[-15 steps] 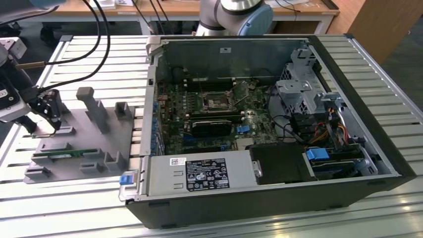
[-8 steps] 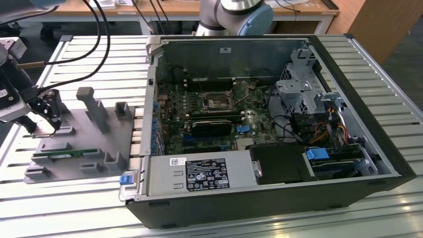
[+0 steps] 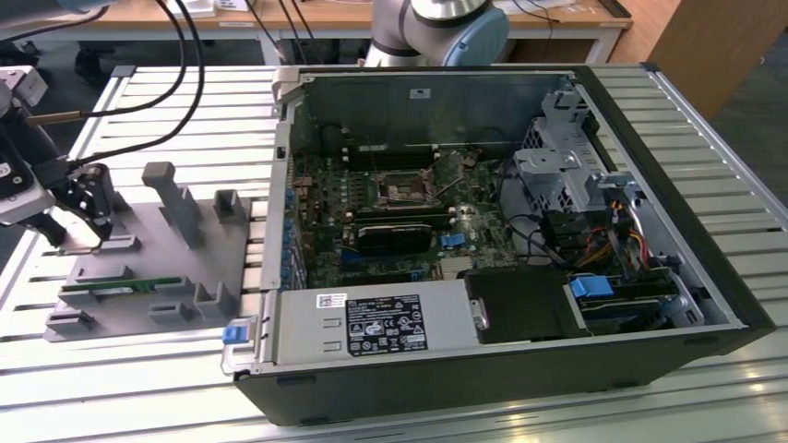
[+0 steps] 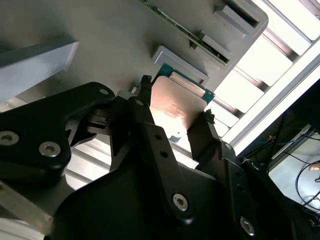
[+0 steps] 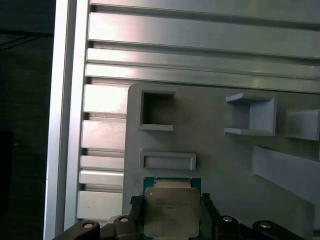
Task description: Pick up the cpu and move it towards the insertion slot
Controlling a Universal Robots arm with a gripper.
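The cpu (image 5: 170,211), a square chip with a silvery top and a green rim, sits between my gripper's (image 5: 171,202) two black fingers, low over the grey fixture plate (image 5: 220,160). In the second wrist view the fingers (image 4: 144,107) press against opposite edges of the cpu (image 4: 176,110), so my gripper (image 4: 176,99) is shut on it. The exterior view shows my gripper (image 3: 77,235) at the far left over the fixture plate (image 3: 185,268). The insertion slot (image 3: 404,189), a dark square socket with a metal frame, lies on the motherboard inside the open computer case (image 3: 518,369), well off to the exterior view's right.
A green memory stick (image 3: 117,288) lies in a holder on the fixture plate, near my gripper. Grey upright posts (image 3: 166,198) rise from the plate between my gripper and the case wall (image 3: 286,185). A black card (image 3: 394,235) and cables (image 3: 591,240) fill the case.
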